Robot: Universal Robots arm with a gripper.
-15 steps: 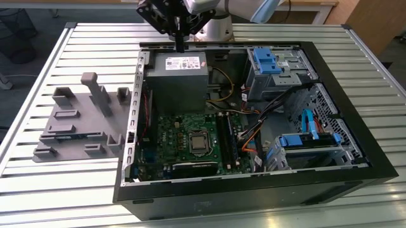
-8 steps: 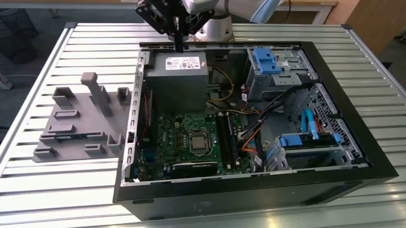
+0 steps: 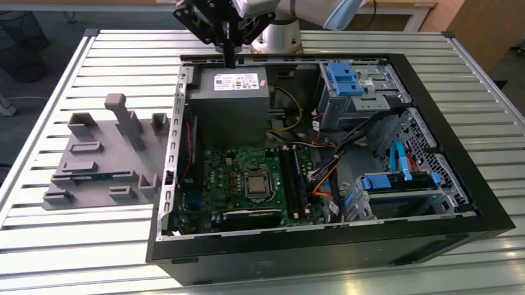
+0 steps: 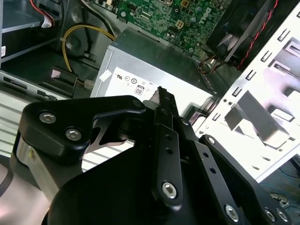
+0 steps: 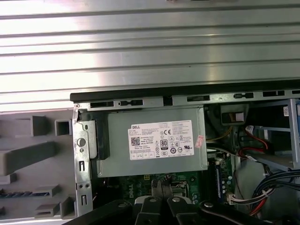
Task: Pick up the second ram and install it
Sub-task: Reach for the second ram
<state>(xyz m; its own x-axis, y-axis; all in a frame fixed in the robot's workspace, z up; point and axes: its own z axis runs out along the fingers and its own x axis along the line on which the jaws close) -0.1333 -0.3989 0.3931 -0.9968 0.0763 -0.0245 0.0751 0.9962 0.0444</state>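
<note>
The claw (image 3: pixel 230 62) hangs with its fingers pressed together and nothing between them, its tips just above the grey power supply (image 3: pixel 233 101) inside the open computer case (image 3: pixel 328 246). The second ram (image 5: pixel 23 193) sits well apart from it, in a slot of the grey holder tray (image 3: pixel 82 132) beside the case. It is a thin blue-green strip. It is probably light, stiff and brittle, and best pinched across its flat faces near mid-length, clear of the contact edge.
</note>
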